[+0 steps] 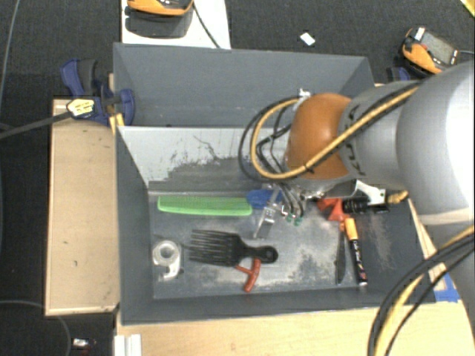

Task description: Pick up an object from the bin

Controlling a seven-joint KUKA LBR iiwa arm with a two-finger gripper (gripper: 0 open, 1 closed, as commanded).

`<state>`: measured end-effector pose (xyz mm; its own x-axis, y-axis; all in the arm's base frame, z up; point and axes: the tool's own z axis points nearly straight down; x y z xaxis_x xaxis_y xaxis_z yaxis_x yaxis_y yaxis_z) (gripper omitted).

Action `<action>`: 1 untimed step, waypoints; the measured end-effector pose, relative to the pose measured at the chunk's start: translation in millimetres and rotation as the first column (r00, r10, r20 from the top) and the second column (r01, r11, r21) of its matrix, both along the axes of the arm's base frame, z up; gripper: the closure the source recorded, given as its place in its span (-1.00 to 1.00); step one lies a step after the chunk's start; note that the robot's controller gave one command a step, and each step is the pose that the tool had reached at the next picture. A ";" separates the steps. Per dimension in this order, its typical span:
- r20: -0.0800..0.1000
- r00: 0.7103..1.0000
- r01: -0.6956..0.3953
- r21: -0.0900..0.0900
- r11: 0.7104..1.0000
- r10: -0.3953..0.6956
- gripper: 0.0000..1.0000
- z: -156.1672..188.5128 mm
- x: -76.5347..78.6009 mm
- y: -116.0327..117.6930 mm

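Sits low mid-bin, claw by the blue piece at right end of the green comb, near the black pick; can't tell if apart or together.

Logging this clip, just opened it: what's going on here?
The arm's pincer is down in the grey bin, at the right end of a green comb, by a small blue thing. A black hair pick, a silvery round thing and a black-and-orange pen lie apart from it.
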<state>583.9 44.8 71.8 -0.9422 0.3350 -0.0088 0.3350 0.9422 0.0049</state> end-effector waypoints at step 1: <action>0.003 0.972 -0.234 -0.004 0.972 0.234 -1.00 -0.4 -2.4 25.9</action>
<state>581.5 70.6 71.4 -0.9943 0.1056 -0.0129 0.1056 0.9944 0.0020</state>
